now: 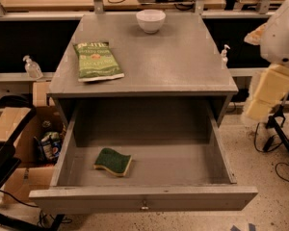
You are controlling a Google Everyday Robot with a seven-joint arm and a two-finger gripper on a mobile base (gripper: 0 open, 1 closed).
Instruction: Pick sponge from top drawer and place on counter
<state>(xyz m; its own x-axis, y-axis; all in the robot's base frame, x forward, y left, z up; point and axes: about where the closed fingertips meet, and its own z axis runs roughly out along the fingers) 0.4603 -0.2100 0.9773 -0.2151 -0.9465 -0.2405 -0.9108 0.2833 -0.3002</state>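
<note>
The sponge [113,161], dark green on top with a yellow base, lies flat on the floor of the open top drawer [144,198], left of its middle. The drawer is pulled fully out, its small knob at the centre of the front panel. The grey counter [173,61] above it is the cabinet's top. My gripper [266,93], a cream-coloured part hanging from the white arm [282,30], is at the right edge of the view. It is beside the cabinet's right side, well away from the sponge, and holds nothing.
A green chip bag [97,60] lies on the counter's left part and a white bowl [151,20] stands at its back. A small bottle [225,54] stands right of the counter. Cardboard boxes [19,129] and a dark chair [5,162] stand to the left; cables [272,146] lie on the floor at the right.
</note>
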